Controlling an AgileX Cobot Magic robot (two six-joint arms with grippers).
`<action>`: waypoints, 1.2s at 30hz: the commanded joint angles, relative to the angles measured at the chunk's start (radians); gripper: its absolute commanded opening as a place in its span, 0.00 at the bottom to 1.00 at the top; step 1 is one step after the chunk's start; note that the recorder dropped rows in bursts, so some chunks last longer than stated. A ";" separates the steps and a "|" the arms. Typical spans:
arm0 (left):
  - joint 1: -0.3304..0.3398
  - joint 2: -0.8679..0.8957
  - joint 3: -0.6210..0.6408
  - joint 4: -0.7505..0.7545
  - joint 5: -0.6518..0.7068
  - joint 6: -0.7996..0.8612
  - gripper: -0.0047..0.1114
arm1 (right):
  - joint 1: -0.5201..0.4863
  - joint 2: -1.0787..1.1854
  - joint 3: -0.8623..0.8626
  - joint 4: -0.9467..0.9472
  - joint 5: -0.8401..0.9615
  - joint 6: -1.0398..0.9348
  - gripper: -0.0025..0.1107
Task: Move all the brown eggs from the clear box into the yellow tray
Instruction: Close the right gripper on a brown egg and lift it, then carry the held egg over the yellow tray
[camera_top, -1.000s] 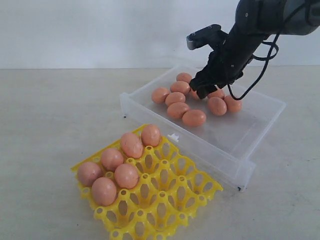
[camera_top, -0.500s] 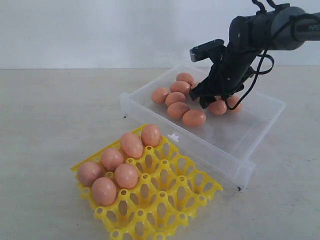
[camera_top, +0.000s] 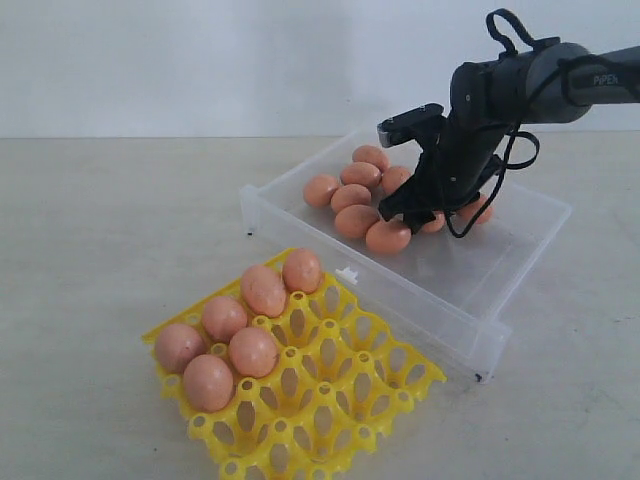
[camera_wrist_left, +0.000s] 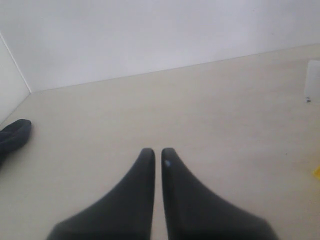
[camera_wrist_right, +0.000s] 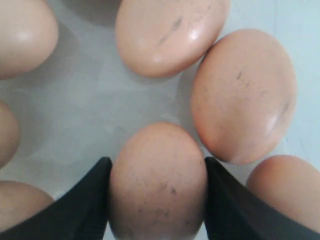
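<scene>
Pick-up step: the right gripper (camera_top: 408, 212) is down in the clear box (camera_top: 480, 265), its fingers (camera_wrist_right: 90, 200) pressed against both sides of one brown egg (camera_wrist_right: 159, 175), seemingly clamped on it, not yet lifted. Next comes a gentle lift and carry to the yellow tray (camera_top: 340, 400), which holds six. The left gripper (camera_wrist_left: 157, 152) hangs closed over the table (camera_wrist_left: 225, 100)

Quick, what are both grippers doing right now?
Left gripper: jaws shut, holding nothing.
Right gripper: jaws closed on a brown egg lying in the clear box.
</scene>
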 joint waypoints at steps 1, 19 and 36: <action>0.001 -0.003 0.003 0.001 0.000 -0.004 0.08 | -0.002 0.003 0.000 -0.014 0.000 0.006 0.03; 0.001 -0.003 0.003 0.001 0.000 -0.004 0.08 | -0.002 -0.250 0.000 -0.014 0.000 0.001 0.02; 0.001 -0.003 0.003 0.001 0.000 -0.004 0.08 | -0.002 -0.481 0.000 0.246 0.265 -0.022 0.02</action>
